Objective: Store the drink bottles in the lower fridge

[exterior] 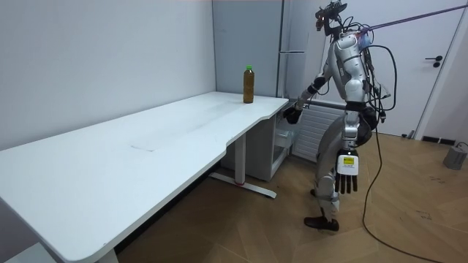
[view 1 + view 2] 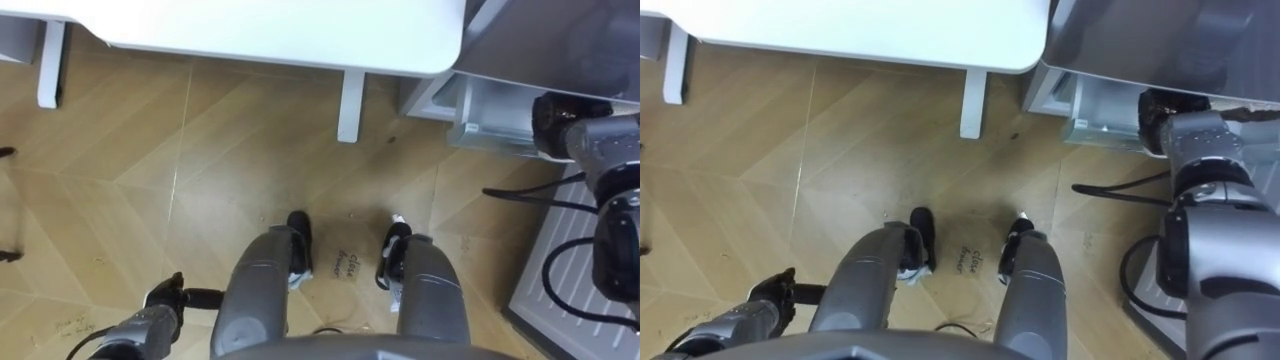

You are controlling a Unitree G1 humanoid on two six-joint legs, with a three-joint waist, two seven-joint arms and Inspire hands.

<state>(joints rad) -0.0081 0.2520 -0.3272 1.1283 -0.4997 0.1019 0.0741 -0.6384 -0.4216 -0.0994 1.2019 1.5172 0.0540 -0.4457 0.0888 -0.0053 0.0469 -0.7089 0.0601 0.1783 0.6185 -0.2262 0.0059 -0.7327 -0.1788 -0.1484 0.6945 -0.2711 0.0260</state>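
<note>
A brown drink bottle with a green cap stands upright on the far corner of the white table, next to the tall grey fridge. I stand at that end of the table, facing it. My right hand is stretched out to the fridge's lower compartment, which stands open on my right; its fingers are too dark to read. My left hand hangs at my side with straight fingers, holding nothing. Neither hand touches the bottle.
The table's edge runs across in front of me, with a white table leg on the wooden floor. A ribbed white panel stands beside the fridge. A white door and a small grey object are behind me.
</note>
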